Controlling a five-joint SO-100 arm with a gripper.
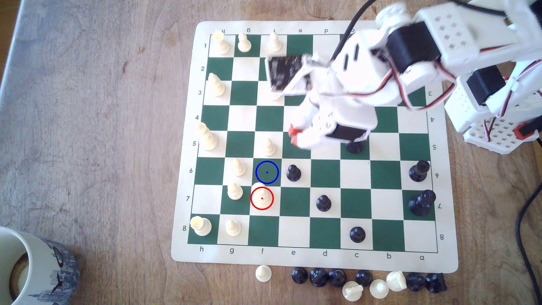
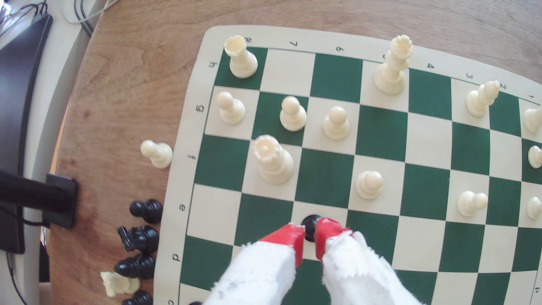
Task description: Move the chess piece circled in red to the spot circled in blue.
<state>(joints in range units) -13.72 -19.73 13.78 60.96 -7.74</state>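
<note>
The chess piece circled in red (image 1: pixel 262 197) is cream-white with a broad base and stands on a cream square in row 7, file f. In the wrist view it shows a notched crown top (image 2: pixel 271 159). The spot circled in blue (image 1: pixel 267 172) is the dark green square right beside it (image 2: pixel 324 179) and has nothing on it. My gripper (image 1: pixel 294 136) hovers above the board around row 5, up and to the exterior view's right of both. Its red fingertips (image 2: pixel 310 234) stand slightly apart and hold nothing. A black pawn (image 2: pixel 310 227) on the board shows through the gap.
Cream pawns (image 1: pixel 238 167) (image 1: pixel 234 191) (image 1: pixel 269 147) and a black pawn (image 1: pixel 293 173) stand around the blue spot. Captured pieces (image 1: pixel 352 281) lie along the board's near edge. A mug (image 1: pixel 32 264) sits at the exterior view's lower left. The arm's base (image 1: pixel 498 117) stands at the right.
</note>
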